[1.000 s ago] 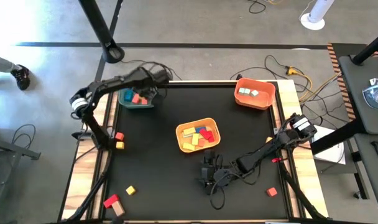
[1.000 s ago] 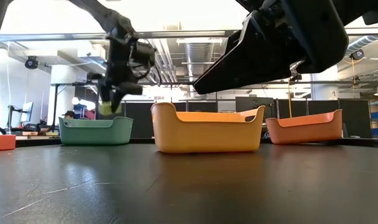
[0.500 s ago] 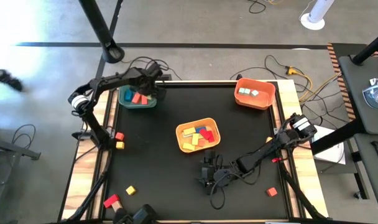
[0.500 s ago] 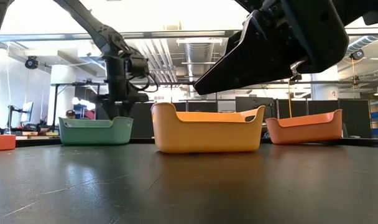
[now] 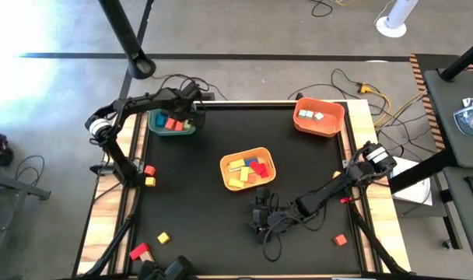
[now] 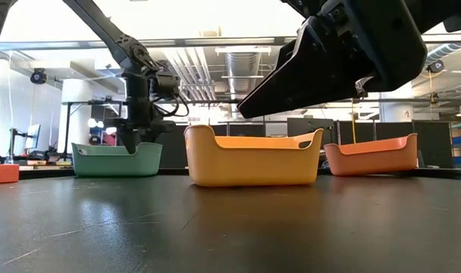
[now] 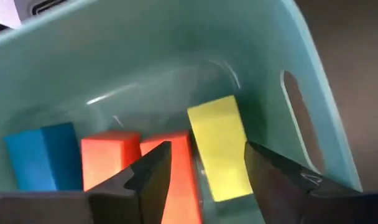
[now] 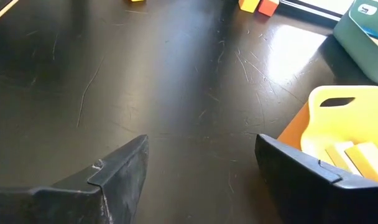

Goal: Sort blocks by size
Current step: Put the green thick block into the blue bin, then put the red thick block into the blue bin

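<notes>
My left gripper [image 7: 206,149] is open and reaches down into the green bin [image 5: 155,129] at the table's far left. Beyond its fingers a yellow block [image 7: 217,124] lies on the bin's floor, next to two red blocks [image 7: 108,155] and a blue one [image 7: 40,152]. The fingers stand on either side of the yellow block, apart from it. In the low view the bin's wall [image 6: 117,161] hides the fingertips. My right gripper [image 5: 258,220] hangs open and empty just above the table near its front middle, in front of the yellow bin [image 5: 224,165].
The yellow bin [image 6: 253,163] holds several blocks. The orange bin [image 5: 330,129] at the far right holds pale blocks. Loose blocks lie at the left edge [image 5: 148,175], at the front left [image 5: 163,238] [image 5: 140,251] and at the front right [image 5: 340,239].
My left gripper, carrying the yellow block above the green bin, has gone down into the bin. The block now lies on the bin's floor, free of the fingers. My right gripper has kept still.
</notes>
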You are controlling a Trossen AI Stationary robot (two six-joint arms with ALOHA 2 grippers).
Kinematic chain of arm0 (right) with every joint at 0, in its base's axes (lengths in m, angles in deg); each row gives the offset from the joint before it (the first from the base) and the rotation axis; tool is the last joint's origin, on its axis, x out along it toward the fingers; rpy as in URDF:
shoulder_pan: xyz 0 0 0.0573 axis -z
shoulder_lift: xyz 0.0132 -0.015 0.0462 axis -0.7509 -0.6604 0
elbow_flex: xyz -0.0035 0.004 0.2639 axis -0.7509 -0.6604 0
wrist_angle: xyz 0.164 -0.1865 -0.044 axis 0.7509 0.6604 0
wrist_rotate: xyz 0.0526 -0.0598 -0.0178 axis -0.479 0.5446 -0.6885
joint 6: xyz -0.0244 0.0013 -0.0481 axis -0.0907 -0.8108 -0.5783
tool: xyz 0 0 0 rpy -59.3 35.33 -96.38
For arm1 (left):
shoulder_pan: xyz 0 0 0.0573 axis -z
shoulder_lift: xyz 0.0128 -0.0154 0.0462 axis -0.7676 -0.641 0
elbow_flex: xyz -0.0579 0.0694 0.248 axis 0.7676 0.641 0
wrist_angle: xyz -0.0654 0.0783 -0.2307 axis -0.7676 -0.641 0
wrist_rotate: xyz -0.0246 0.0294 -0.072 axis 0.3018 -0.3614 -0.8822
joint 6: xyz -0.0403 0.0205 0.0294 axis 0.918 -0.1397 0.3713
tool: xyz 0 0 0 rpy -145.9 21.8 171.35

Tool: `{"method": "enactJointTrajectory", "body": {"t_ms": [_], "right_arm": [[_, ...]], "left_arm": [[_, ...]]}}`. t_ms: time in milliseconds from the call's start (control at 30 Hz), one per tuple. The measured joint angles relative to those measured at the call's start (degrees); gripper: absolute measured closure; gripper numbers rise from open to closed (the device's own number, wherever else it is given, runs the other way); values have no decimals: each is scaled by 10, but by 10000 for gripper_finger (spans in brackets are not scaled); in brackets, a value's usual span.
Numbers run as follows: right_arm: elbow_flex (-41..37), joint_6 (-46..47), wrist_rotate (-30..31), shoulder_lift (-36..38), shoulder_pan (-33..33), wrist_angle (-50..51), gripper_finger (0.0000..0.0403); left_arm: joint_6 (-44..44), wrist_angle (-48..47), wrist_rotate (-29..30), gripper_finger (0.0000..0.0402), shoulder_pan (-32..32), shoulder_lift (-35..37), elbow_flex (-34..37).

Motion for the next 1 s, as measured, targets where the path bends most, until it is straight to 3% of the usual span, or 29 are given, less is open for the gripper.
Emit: {"method": "enactJointTrajectory", "body": {"t_ms": [133,300,500,700,1000], "right_arm": [[-2,1,0,0,0,0,120],[-3,0,0,0,0,0,109],[-4,-1,0,0,0,0,100],[-7,1,0,0,1,0,103],[-7,17,0,0,1,-5,120]], "left_arm": [[-1,-32,-2,199,-2,0,-20],[-22,-165,-2,192,16,21,-86],[-11,-284,-6,192,118,110,-126],[72,-313,-29,191,312,207,-88],[313,-225,-38,191,734,243,24]]}}
